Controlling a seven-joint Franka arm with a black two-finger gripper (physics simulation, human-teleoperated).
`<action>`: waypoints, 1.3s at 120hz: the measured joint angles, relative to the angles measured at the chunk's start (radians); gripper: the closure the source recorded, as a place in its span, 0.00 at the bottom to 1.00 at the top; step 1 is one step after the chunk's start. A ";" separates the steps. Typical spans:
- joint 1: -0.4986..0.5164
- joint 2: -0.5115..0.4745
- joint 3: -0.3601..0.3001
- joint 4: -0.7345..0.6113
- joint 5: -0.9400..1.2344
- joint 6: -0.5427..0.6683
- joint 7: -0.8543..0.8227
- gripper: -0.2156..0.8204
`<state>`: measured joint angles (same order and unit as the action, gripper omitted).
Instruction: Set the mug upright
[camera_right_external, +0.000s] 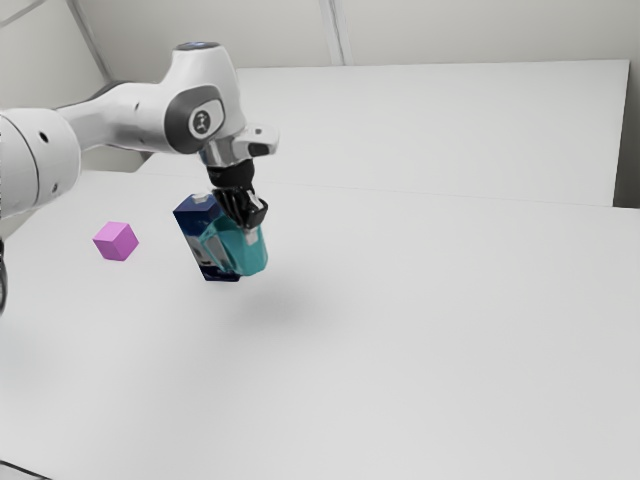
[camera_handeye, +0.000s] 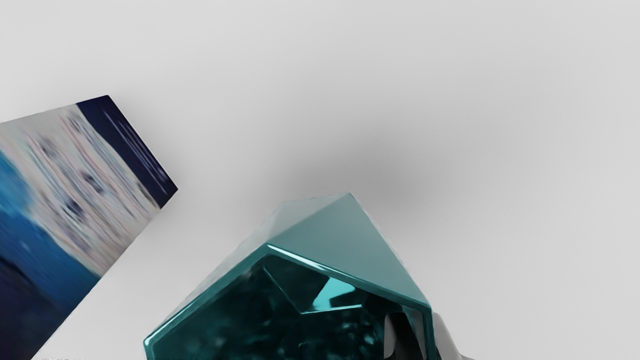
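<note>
In the exterior view my gripper (camera_right_external: 251, 222) points down at the rim of the teal mug (camera_right_external: 248, 256). The faceted mug hangs above the table, its shadow lying below it, with its mouth towards my hand and a slight tilt. In the wrist view the mug (camera_handeye: 345, 235) shows its open mouth and dark inside. There my gripper (camera_handeye: 428, 332) is shut on the mug's wall, one finger inside the mouth and the other outside. The lower ends of the fingers are out of the picture.
A dark blue box (camera_right_external: 194, 222) stands on the white table (camera_right_external: 420, 340), behind the mug in the exterior view. The box (camera_handeye: 65, 200) appears beside the mug in the wrist view, with a gap between them. A pink cube (camera_right_external: 116, 241) lies towards the exterior view's left.
</note>
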<state>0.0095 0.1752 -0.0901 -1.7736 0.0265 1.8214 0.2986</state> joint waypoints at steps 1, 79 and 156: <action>-0.001 0.001 -0.002 -0.005 0.004 0.003 -0.005 0.97; -0.006 0.039 -0.013 -0.210 0.056 0.249 -0.280 0.83; 0.005 -0.052 -0.002 0.061 -0.020 0.041 -0.333 0.24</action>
<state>0.0148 0.1236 -0.0923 -1.7125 0.0064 1.8622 -0.0341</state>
